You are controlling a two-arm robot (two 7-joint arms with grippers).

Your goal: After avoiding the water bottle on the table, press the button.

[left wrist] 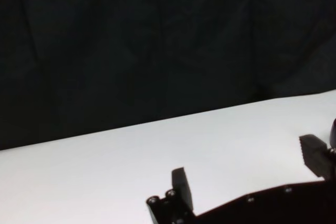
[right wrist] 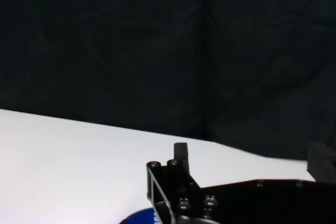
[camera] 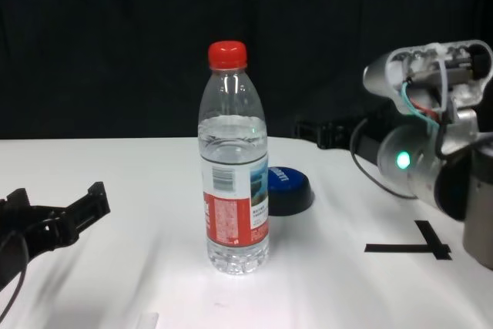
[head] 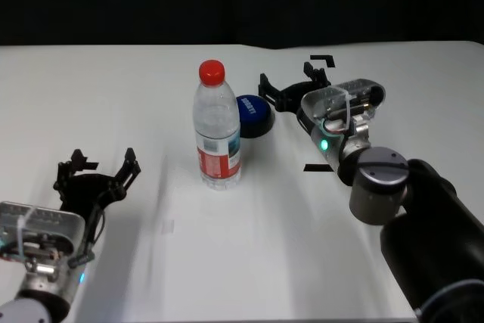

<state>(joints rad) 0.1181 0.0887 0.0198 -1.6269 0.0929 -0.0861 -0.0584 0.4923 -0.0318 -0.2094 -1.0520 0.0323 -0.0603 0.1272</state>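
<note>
The water bottle (head: 218, 130) stands upright mid-table, clear with a red cap and a red-and-white label; it also shows in the chest view (camera: 235, 182). The blue-topped button (head: 254, 114) sits on the white table (head: 136, 96) just behind and right of the bottle, partly hidden by it in the chest view (camera: 288, 188). My right gripper (head: 290, 79) is open and empty, hovering just right of and slightly beyond the button, past the bottle. A blue sliver of the button (right wrist: 137, 218) shows below one right finger (right wrist: 181, 155). My left gripper (head: 97, 167) is open and idle at the near left.
Black tape marks lie on the table beyond the right gripper (head: 322, 59) and beside the right forearm (head: 314, 166), also in the chest view (camera: 408, 248). A black backdrop stands behind the table's far edge. The right arm (head: 423, 217) fills the near right.
</note>
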